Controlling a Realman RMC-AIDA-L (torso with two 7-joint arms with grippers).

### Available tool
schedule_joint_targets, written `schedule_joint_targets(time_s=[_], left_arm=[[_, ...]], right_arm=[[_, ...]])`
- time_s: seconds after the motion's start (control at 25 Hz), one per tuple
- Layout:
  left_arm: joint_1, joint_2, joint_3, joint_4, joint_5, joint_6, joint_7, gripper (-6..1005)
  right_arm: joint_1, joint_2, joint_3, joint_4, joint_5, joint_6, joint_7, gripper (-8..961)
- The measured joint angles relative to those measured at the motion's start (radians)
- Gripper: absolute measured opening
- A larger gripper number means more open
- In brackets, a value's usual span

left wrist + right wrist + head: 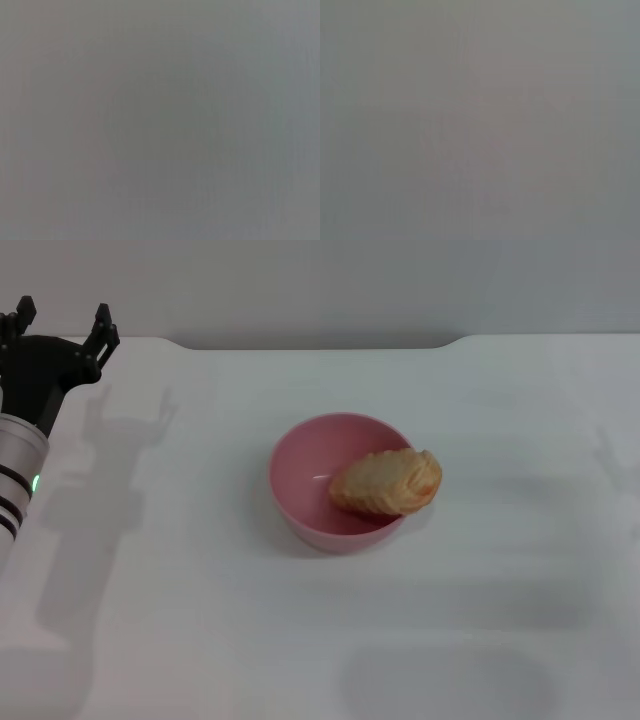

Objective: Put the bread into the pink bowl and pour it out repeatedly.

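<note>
Head view: pink bowl (338,483) upright on the white table (300,640), close to the centre, glossy inside wall catching a small highlight. Bread (386,483) lying in the bowl toward 3 o'clock, one end down against the inner wall and floor, the other end propped on the rim and poking slightly past it; orange-brown ridged top with pale stripes facing up. Soft shadow of the bowl spread on the table toward 9 o'clock. Left pincer (62,330) far off at 10 o'clock from the bowl, near the table's far edge, well apart from bowl and bread; black fingers spread apart, tips pointing away from the camera, nothing between them. Silver forearm section with a small green light running down toward 8 o'clock and out of the picture. Faint shadow of that arm cast on the table just beside it, toward 3 o'clock of the pincer. Pale wall beyond the table's far edge. No right pincer anywhere in this view. Left wrist view: only a flat, even grey field, nothing recognisable, no fingers, no bowl, no bread. Right wrist view: the same featureless grey with a faint pinkish cast toward the middle, nothing to tell apart, right pincer's state unknowable from it.
</note>
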Motion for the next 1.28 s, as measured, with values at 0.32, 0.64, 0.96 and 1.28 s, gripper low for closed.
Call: schedule_joint_targets(time_s=[0.32,0.64,0.96,1.28], left_arm=[[0.002,0.0,0.004,0.0,-0.001,0.001,0.0,866],[0.004,0.001,0.003,-0.002,-0.003,0.001,-0.001,866],[0.006,0.001,0.004,-0.006,-0.003,0.001,-0.002,866],[0.008,0.0,0.008,-0.001,-0.003,-0.001,-0.002,866]], right_arm=[[0.01,0.001,-0.001,0.005,0.034,0.003,0.0,817],[0.013,0.001,-0.005,0.009,0.034,-0.002,-0.002,817],[0.012,0.002,-0.01,0.017,0.028,-0.007,-0.014,817],[0.014,0.001,-0.011,0.027,0.028,-0.011,-0.015,817]])
